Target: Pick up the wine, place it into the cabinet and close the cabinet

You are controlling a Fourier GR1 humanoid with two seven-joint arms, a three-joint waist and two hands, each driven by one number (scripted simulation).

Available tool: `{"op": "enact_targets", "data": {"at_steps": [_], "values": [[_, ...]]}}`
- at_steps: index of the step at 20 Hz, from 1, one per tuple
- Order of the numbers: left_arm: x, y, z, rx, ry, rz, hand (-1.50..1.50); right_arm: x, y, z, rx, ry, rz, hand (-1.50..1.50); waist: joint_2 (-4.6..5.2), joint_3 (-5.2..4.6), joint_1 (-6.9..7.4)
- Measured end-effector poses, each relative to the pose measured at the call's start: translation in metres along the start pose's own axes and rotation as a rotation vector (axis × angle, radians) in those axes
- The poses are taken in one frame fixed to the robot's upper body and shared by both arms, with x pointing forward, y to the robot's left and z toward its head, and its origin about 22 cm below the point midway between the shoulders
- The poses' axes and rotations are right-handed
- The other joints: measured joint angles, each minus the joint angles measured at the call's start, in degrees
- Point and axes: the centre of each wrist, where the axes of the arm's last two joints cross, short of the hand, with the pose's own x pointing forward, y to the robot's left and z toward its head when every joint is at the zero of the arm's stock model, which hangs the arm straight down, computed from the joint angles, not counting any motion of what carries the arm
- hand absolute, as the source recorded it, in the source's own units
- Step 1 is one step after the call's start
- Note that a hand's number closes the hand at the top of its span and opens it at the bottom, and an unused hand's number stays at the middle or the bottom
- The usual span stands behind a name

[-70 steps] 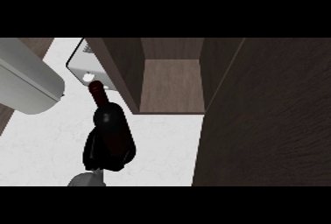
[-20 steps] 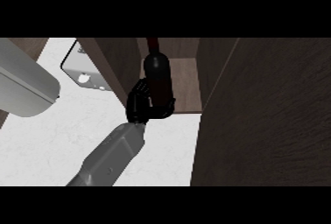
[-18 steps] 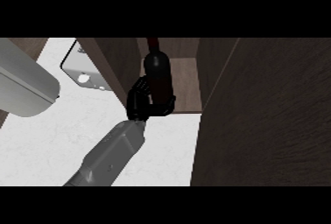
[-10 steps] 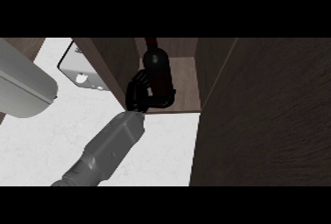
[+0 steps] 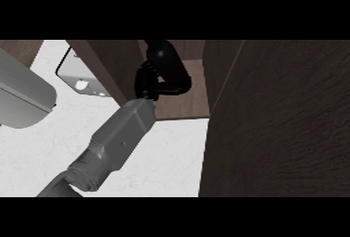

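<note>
You have just one view here, so no other view shares anything with it. It looks from the robot's head, steeply down at the white counter (image 5: 171,157). The open cabinet (image 5: 184,92) sits close, up near the top middle, and its dark door (image 5: 280,120) fills the right side. A grey forearm (image 5: 116,139) comes in from the lower edge, slanting up toward the cabinet.

The dark wine bottle (image 5: 166,58) stands inside the brown cabinet (image 5: 184,99), on its shelf near the left wall. My hand (image 5: 153,85) curls round its lower part. The cabinet door (image 5: 280,120) hangs open.
</note>
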Motion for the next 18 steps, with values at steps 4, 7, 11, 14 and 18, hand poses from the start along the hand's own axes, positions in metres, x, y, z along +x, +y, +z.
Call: {"op": "enact_targets", "data": {"at_steps": [4, 7, 11, 14, 18], "values": [[0.007, -0.005, -0.005, 0.011, -0.014, 0.018, 1.50, -0.002, -0.004, -0.005, 0.016, -0.007, -0.003, -1.50, 0.22, 0.02, -0.93], [0.003, -0.001, -0.003, 0.017, -0.034, 0.043, 1.50, -0.005, 0.001, -0.007, 0.027, -0.017, -0.007, -1.50, 0.27, 0.05, -1.61], [0.001, -0.002, 0.000, 0.021, -0.033, 0.055, 1.50, -0.008, 0.000, -0.004, 0.037, -0.019, -0.014, -1.50, 0.18, 0.06, -2.27], [-0.001, -0.002, 0.002, 0.025, -0.031, 0.054, 1.50, -0.013, 0.001, -0.007, 0.048, -0.019, -0.016, -1.50, 0.31, 0.06, -2.90], [-0.007, 0.000, 0.008, 0.017, -0.022, 0.041, 1.50, -0.013, 0.004, -0.014, 0.062, -0.021, -0.025, -1.50, 0.54, 0.02, -3.62]]}}
